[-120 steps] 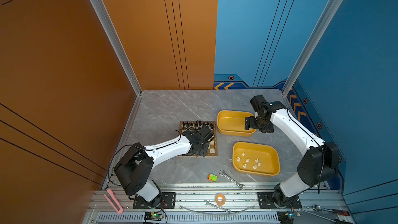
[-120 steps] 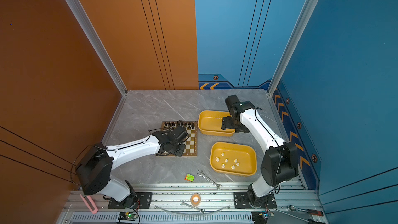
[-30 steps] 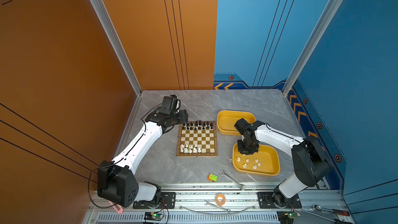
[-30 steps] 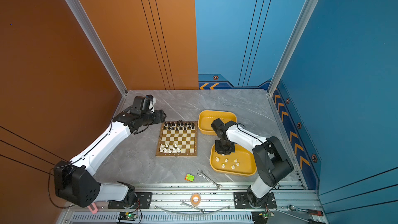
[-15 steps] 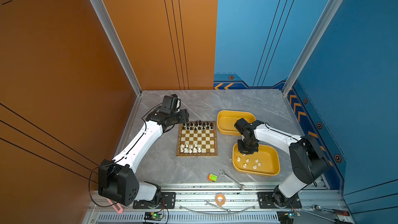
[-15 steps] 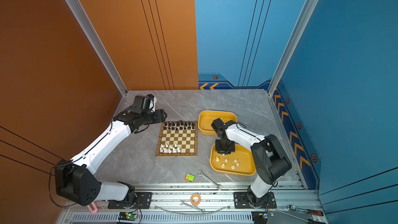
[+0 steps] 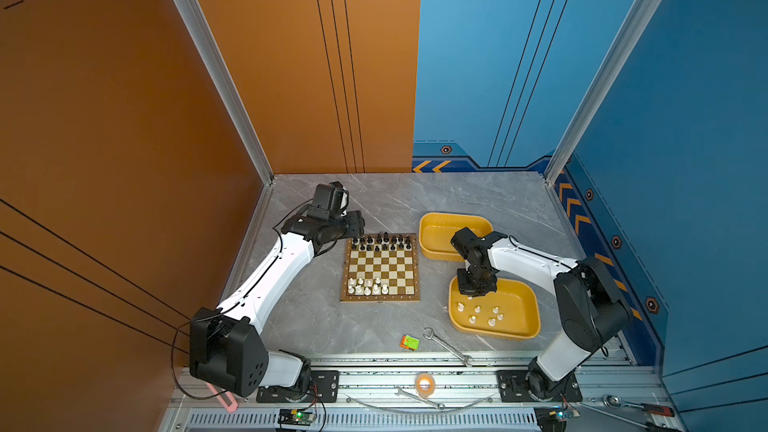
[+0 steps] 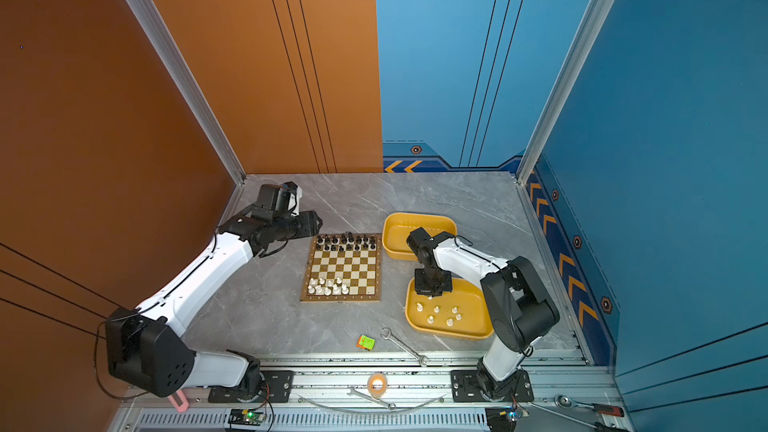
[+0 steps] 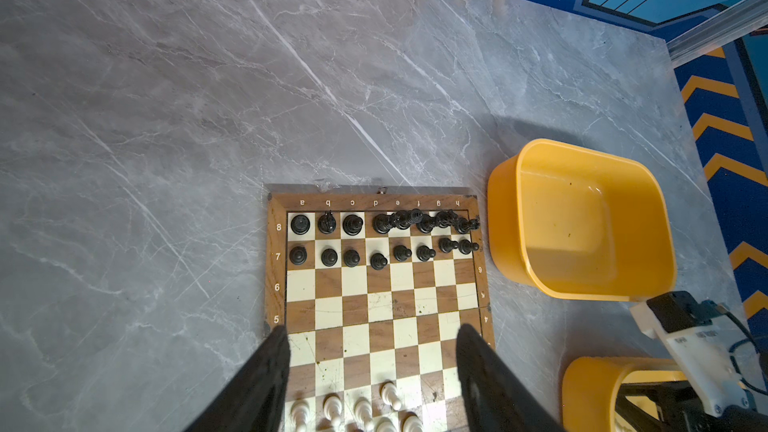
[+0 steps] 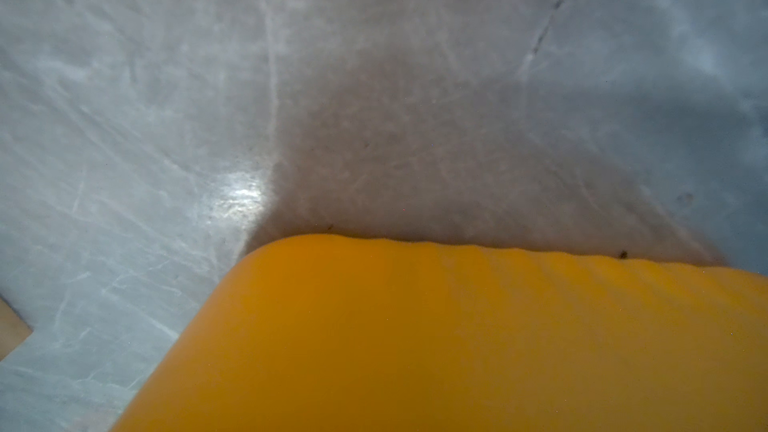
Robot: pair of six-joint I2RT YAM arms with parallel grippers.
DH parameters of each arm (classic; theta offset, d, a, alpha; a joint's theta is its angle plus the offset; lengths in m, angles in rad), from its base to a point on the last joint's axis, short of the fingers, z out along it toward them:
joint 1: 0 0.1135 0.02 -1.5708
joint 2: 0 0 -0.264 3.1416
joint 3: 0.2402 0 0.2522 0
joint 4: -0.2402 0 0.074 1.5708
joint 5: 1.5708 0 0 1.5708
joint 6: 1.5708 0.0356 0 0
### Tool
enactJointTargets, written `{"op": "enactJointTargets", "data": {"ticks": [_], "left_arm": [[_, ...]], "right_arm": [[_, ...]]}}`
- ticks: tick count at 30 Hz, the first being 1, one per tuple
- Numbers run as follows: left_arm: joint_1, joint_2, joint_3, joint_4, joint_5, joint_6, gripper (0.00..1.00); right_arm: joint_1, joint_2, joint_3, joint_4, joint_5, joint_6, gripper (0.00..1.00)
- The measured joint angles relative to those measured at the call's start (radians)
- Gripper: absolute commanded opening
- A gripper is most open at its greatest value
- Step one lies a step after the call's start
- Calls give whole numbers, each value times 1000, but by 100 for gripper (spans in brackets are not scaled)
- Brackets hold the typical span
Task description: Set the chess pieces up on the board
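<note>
Yellow plastic holds the matter. In both top views the right gripper point(image 7: 476, 286) is sunk into the far-left corner of the near tray point(image 7: 521, 332). Its jaws are pinched together, but the wrist hides whether a piece sits between them. The loose white pieces point(image 7: 478, 313) stand just on the robot's side of that gripper, seemingly upright, so the right arm is much the nearer.

The board point(image 7: 380, 268) lies to that gripper's left across bare table point(image 7: 432, 326). The black pieces point(image 7: 384, 241) fill its two far rows, and the placed white pieces point(image 7: 368, 286) cover only part of the near rows.

The left wrist view shows the left gripper point(image 9: 372, 331) spread wide and empty, with the board beyond.

The right wrist view gives only a blurred wall of the near tray point(image 10: 457, 347) and grey table, no fingers and no piece.
</note>
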Motion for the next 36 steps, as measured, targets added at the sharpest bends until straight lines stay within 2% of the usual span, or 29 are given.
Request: {"op": "enactJointTargets", "data": {"ticks": [7,14,22,30,36], "left_arm": [[17,0,-1,0,0,2,65],[93,-52,-87,-2,-4,-10,65],[171,-163,-239,-35,-3,-63,65],[182,-267,-336,-50,5,-89,65],[190,-279,-357,-53,23,-95,65]], "right_arm": [[1,-56,101,-82,10,-22,7],[57,-38,371,-192,31,-44,7],[161,197,615,-221,18,-63,7],[290,396,792,-243,-5,-75,7],[343,498,872,-245,-23,-81,7]]}}
